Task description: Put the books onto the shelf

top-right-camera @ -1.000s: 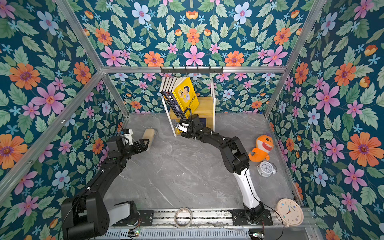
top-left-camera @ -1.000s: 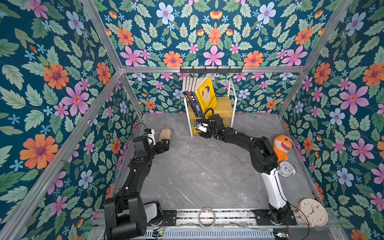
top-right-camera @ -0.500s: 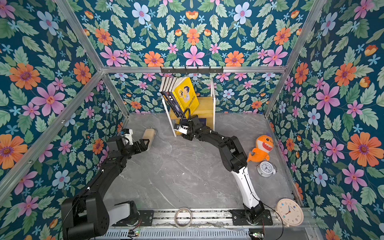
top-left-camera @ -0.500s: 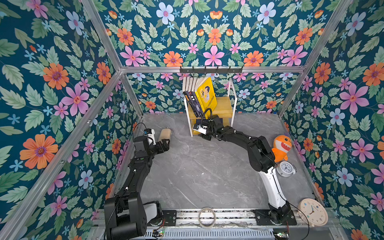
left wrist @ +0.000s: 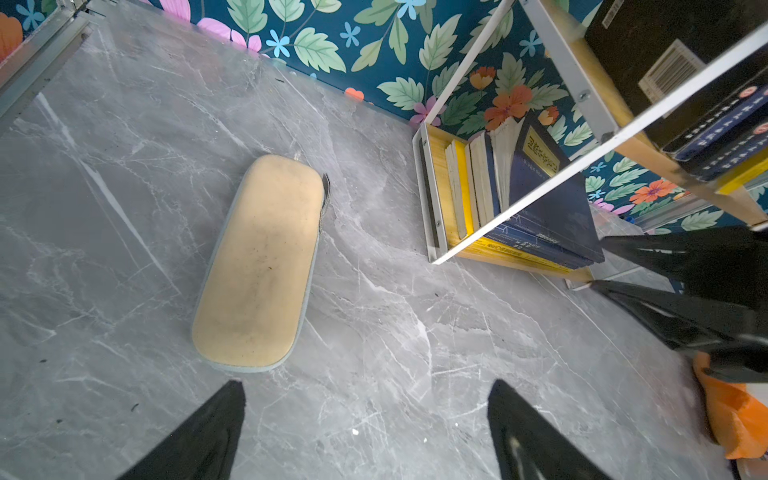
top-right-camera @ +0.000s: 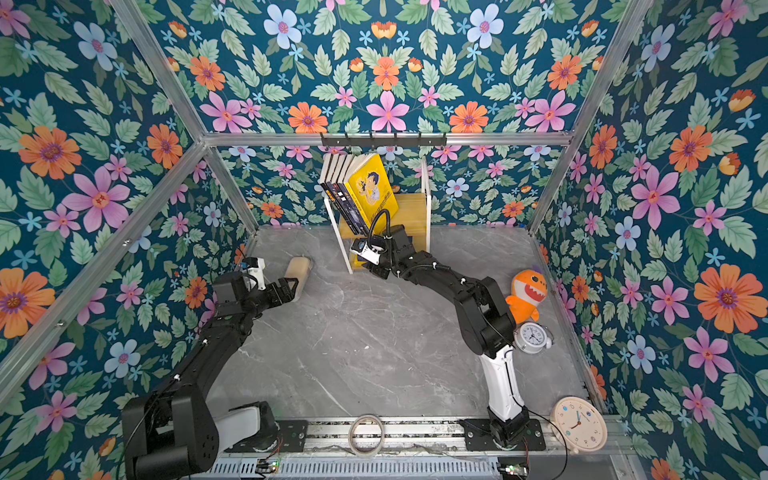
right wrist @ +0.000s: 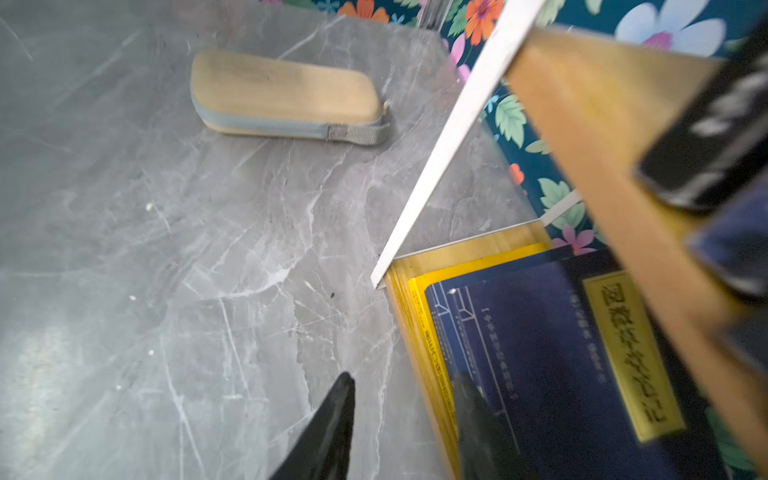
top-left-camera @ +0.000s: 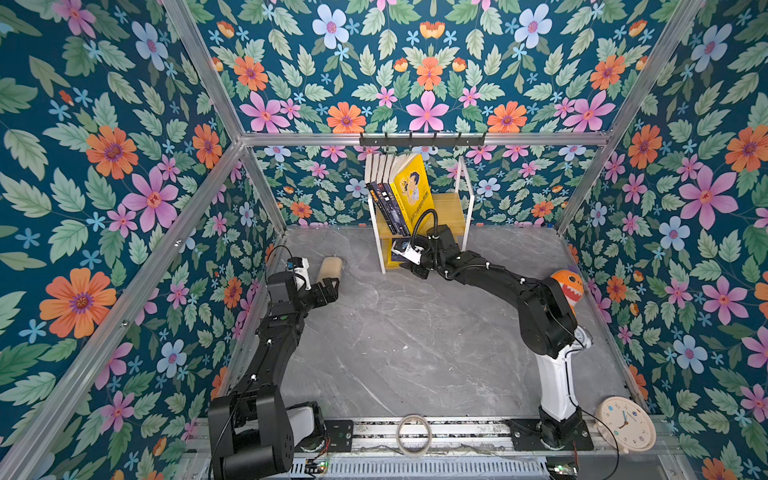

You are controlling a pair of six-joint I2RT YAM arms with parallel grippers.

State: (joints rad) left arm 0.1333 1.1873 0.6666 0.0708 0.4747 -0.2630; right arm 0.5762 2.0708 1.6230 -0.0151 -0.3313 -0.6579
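Note:
The shelf (top-left-camera: pixel 451 205) stands against the back wall. On its upper board several dark books (top-left-camera: pixel 384 199) and a yellow one (top-left-camera: pixel 413 191) lean left. On the lower board a navy book (right wrist: pixel 540 353) leans over yellow ones (right wrist: pixel 428 332) and some upright ones (left wrist: pixel 478 183). My right gripper (right wrist: pixel 404 380) is at that tier's front left corner, jaws partly apart. One of its fingers (right wrist: pixel 469 411) lies over the navy cover, the other over the floor, clamping nothing. My left gripper (left wrist: pixel 366 384) hovers open above bare floor on the left.
A beige pouch (top-left-camera: pixel 330 269) lies just beyond the left gripper. An orange shark plush (top-right-camera: pixel 528 291) and an alarm clock (top-right-camera: pixel 532 332) sit by the right wall. A round clock (top-left-camera: pixel 625 424) and a tape ring (top-left-camera: pixel 413 430) lie at the front. A black hook rail (top-left-camera: pixel 422 139) hangs above the shelf.
The right gripper's jaws have narrowed and it has moved up and a little to the right. The left arm has stayed still.

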